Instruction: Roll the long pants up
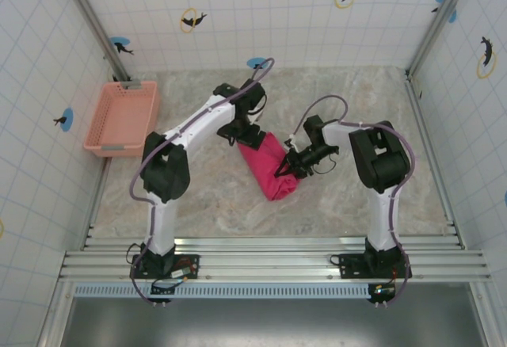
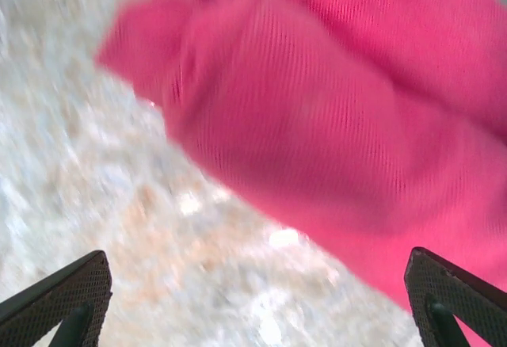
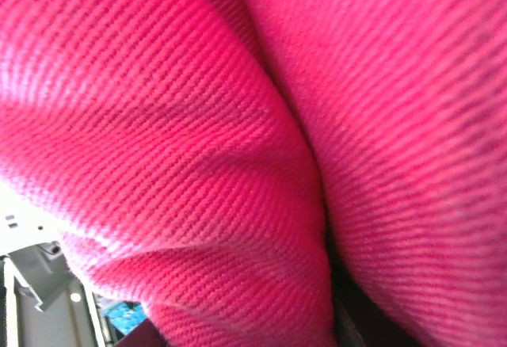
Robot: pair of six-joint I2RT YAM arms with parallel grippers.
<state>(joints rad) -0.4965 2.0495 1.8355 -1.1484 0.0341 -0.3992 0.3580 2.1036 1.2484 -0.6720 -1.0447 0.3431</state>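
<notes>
Top external view: the long pants (image 1: 271,171) lay as a compact pink-red bundle at the middle of the marble table (image 1: 356,109), well apart from the salmon basket (image 1: 123,117) at the far left. The left gripper (image 1: 247,136) stood at the bundle's far end. In the left wrist view its fingers (image 2: 59,299) were spread wide, holding nothing. The right gripper (image 1: 288,165) was clenched on the cloth at the bundle's right side.
</notes>
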